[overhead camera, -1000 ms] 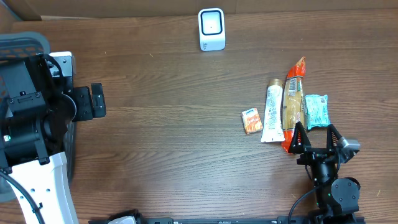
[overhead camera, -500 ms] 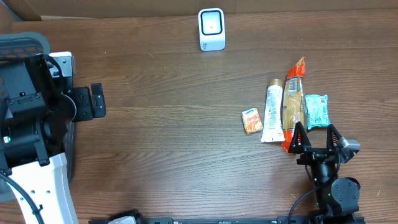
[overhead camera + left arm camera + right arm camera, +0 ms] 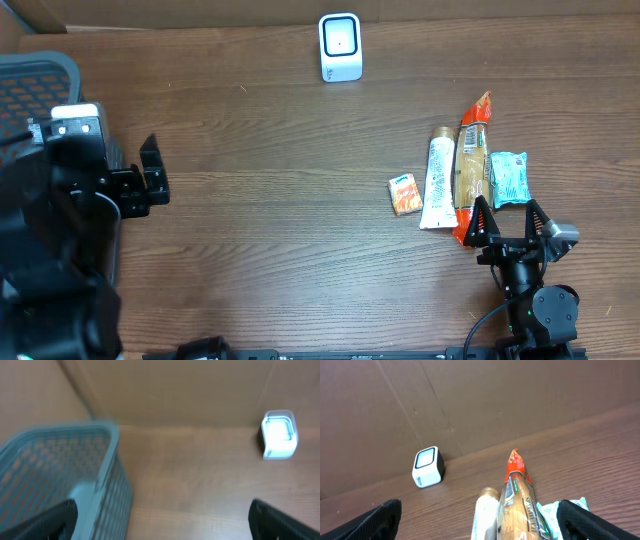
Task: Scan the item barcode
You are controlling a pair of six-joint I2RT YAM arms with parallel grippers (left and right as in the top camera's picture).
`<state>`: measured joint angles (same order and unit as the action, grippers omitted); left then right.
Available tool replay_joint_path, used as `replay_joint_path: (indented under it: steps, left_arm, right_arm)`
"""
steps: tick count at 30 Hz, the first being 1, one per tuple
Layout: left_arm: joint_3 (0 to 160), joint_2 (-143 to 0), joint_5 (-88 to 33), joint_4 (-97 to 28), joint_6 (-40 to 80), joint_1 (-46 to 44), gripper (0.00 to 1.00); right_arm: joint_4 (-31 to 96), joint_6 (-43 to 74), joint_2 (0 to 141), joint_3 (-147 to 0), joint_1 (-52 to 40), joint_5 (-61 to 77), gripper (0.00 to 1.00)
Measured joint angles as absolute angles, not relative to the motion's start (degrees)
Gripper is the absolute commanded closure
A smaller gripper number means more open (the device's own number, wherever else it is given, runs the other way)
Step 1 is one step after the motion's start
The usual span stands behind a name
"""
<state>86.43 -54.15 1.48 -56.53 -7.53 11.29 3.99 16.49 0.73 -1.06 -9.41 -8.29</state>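
Note:
A white barcode scanner (image 3: 340, 46) stands at the table's far edge; it also shows in the left wrist view (image 3: 279, 434) and the right wrist view (image 3: 428, 466). Four items lie side by side at the right: a small orange box (image 3: 404, 194), a white tube (image 3: 437, 184), a spaghetti pack (image 3: 470, 170) and a teal packet (image 3: 507, 179). My right gripper (image 3: 510, 225) stands open just in front of them, holding nothing. My left gripper (image 3: 152, 172) is open and empty at the far left.
A blue-grey mesh basket (image 3: 40, 75) sits at the back left, right beside my left gripper (image 3: 162, 520); its wall (image 3: 65, 460) fills the left of that wrist view. A cardboard wall runs behind the table.
The left arm has swung and shifted; its body now covers more of the near left and the basket shows more. The right arm and the items have not moved.

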Motion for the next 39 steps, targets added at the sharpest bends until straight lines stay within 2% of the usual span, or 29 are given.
replay_joint_path:
  steps: [9,18,25,31,39]
  left_arm:
    - [50.4,-37.6,-7.7,-18.2,-7.6,6.8,0.00]
    - [19.2,-21.7,-16.6,5.6,-7.7,3.8,0.00]
    - [5.6,-13.3,-20.8,11.4,-7.7,3.7,0.00]
    - [1.7,-8.1,-21.5,11.8,-7.7,3.7,0.00]
    - [0.6,-1.5,-21.5,-0.6,-9.5,3.7,0.00]
  right_arm:
    - [4.0,16.5,0.7,-1.1,-9.4,-8.1,0.00]
    - [4.1,16.5,0.7,-1.1,-9.4,-7.9,0.00]
    - [4.0,16.5,0.7,-1.1,-9.4,-7.9,0.00]
    - [4.1,16.5,0.7,-1.1,-9.4,-7.9,0.00]
    - [4.1,16.5,0.7,-1.1,-9.4,-7.9,0.00]
